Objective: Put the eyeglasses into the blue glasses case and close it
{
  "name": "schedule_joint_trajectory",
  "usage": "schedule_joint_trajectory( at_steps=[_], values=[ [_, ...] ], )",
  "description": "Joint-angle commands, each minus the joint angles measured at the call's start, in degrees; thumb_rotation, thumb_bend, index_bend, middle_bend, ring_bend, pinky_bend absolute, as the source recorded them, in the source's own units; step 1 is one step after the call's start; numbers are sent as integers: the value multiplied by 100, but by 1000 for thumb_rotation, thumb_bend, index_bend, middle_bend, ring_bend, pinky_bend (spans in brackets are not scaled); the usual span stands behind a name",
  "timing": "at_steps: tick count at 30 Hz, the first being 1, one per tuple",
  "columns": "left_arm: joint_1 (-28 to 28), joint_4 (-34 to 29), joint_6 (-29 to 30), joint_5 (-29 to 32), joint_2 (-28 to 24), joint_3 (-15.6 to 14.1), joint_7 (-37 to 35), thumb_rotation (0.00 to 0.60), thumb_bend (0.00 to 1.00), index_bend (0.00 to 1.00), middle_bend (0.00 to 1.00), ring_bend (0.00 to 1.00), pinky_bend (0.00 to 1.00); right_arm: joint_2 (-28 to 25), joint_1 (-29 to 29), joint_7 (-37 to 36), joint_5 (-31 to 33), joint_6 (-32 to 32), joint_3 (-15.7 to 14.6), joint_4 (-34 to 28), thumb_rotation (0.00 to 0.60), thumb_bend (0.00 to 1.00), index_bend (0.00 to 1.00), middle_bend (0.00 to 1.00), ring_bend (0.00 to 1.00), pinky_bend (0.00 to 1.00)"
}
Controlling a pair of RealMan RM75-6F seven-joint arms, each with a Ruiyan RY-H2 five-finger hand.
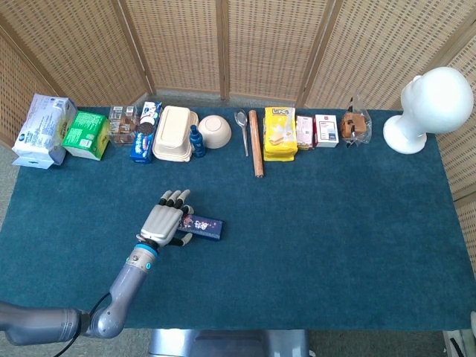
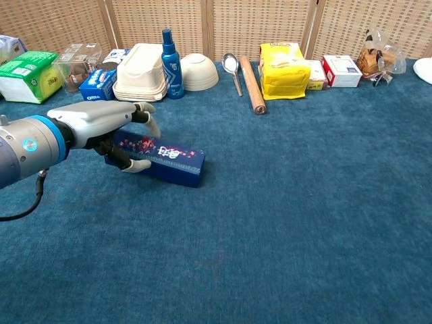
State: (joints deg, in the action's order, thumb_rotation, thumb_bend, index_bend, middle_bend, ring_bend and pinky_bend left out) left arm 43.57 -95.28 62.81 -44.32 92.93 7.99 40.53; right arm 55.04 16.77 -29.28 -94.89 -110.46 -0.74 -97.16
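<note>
— What was your left hand letting go of, at the left of the frame?

— I had its fingers and thumb opening around one end of the blue glasses case, lid shut, on the tabletop left of centre, probably after bringing it within working reach.

— And the eyeglasses?

— I couldn't see them anywhere. My right hand wasn't in view. Boxes and a bowl lined the far edge.
</note>
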Motion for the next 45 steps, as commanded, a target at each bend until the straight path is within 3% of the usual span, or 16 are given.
schedule_joint_trajectory(
  at_steps=[1,11,18,26,35,45],
  values=[
    [-24,-100,66,147,-101,-41,93,460,301,26,0,0,0,1,-23,-2,-7,25,14,3,462,350,0,272,73,190],
    [-393,-694,250,119,-621,-119,-469,462,302,1,0,0,0,12,-227,222,-74,312,59,-67,464,378,0,267,63,190],
    [-1023,-1321,746,-529,-1324,-483,-1111,459,302,19,0,0,0,44,-526,464,-4,848,87,-137,465,379,0,258,45,171],
    [-2028,-1777,1753,-1598,-2145,-1002,-2017,453,302,43,0,0,0,196,-902,877,125,1352,240,-195,467,379,2,258,42,164],
    [-3090,-1815,2764,-2600,-2725,-1425,-2948,460,301,58,0,0,0,367,-1413,1355,210,1967,413,-306,467,379,16,257,41,154],
    [-3982,-1711,3508,-3120,-3101,-1619,-3464,461,302,76,0,0,0,548,-1830,1569,298,2470,482,-243,468,380,30,258,41,148]
  ],
)
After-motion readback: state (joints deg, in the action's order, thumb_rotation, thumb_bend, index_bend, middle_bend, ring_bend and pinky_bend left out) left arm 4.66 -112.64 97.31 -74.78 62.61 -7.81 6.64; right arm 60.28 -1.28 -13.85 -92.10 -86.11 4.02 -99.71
